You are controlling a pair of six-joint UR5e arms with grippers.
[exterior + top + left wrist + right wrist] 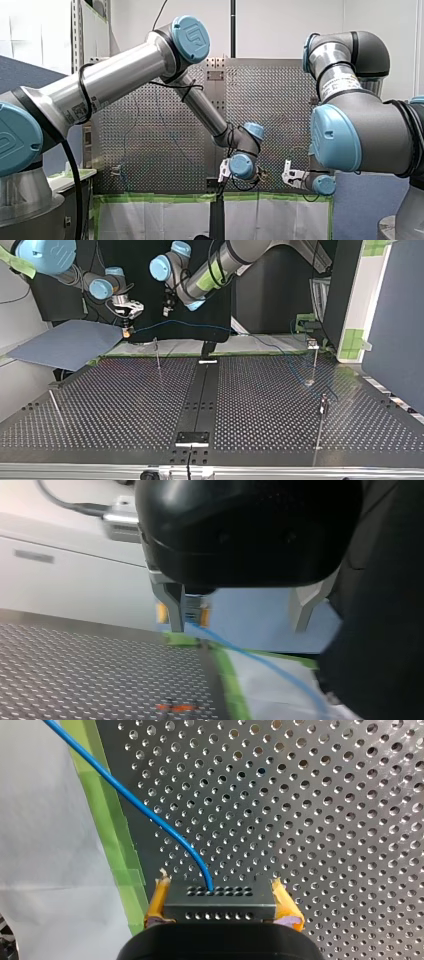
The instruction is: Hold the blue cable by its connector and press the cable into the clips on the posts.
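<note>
While in right claw (219, 886), connector (220, 904) of blue cable (125, 794).

Bright, even light; faint shadows

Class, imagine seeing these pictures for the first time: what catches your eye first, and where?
The blue cable stands out, strung along the far edge of the perforated table in the top view. My right gripper, yellow-padded, is shut on the cable's dark connector, while my left gripper hangs open close by.
</note>
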